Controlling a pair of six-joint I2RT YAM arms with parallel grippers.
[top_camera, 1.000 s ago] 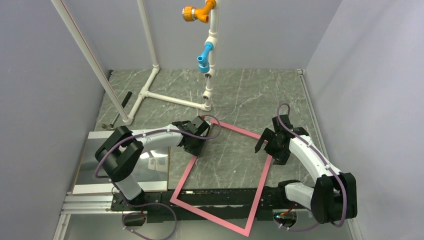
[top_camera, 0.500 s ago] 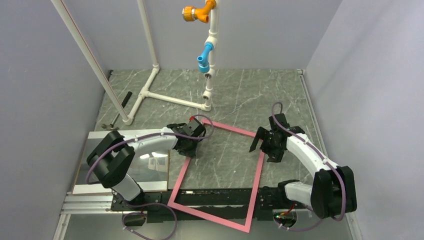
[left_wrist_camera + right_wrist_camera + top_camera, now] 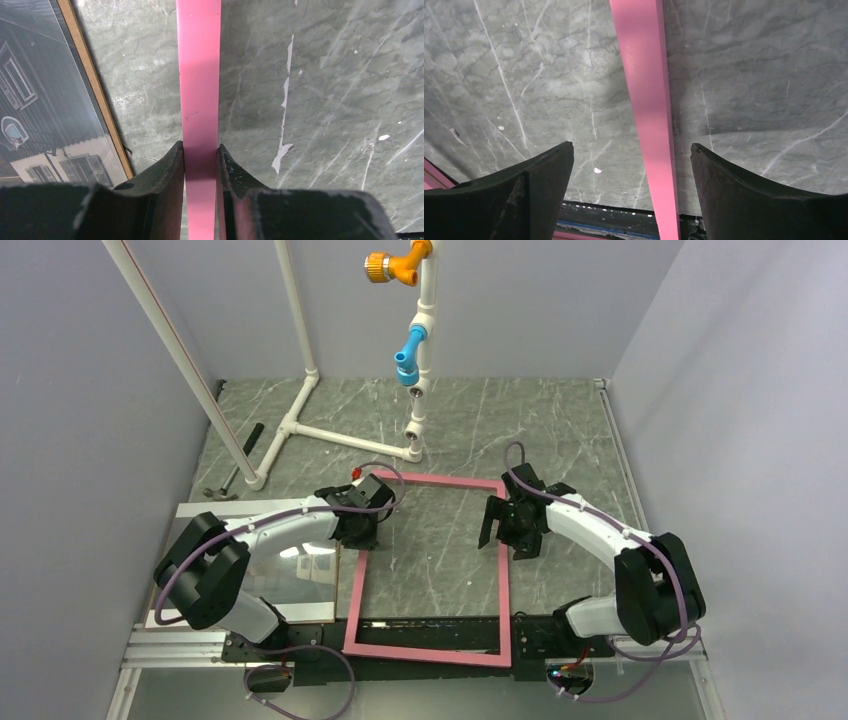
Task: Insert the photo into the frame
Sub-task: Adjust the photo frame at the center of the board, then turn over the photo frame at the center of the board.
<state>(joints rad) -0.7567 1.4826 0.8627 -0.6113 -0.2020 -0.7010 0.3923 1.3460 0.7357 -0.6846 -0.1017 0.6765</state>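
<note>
The pink frame [image 3: 430, 570] lies roughly square to the table, its near edge over the black rail between the arm bases. My left gripper [image 3: 362, 535] is shut on the frame's left bar [image 3: 199, 90] near its far corner. My right gripper [image 3: 512, 530] is open and straddles the frame's right bar [image 3: 648, 105] without touching it. The photo [image 3: 260, 565] lies flat at the near left beside the frame; in the left wrist view its glossy house print [image 3: 45, 115] shows with a tan edge.
A white pipe stand [image 3: 300, 420] with orange and blue fittings stands at the back. A dark tool [image 3: 245, 452] lies near the stand's left foot. Grey walls close in on left and right. A black rail runs along the near edge [image 3: 430, 632].
The frame has swung counter-clockwise from a diamond slant to nearly square, pulled left by my left gripper. My right gripper has moved left with it, still open over the right bar.
</note>
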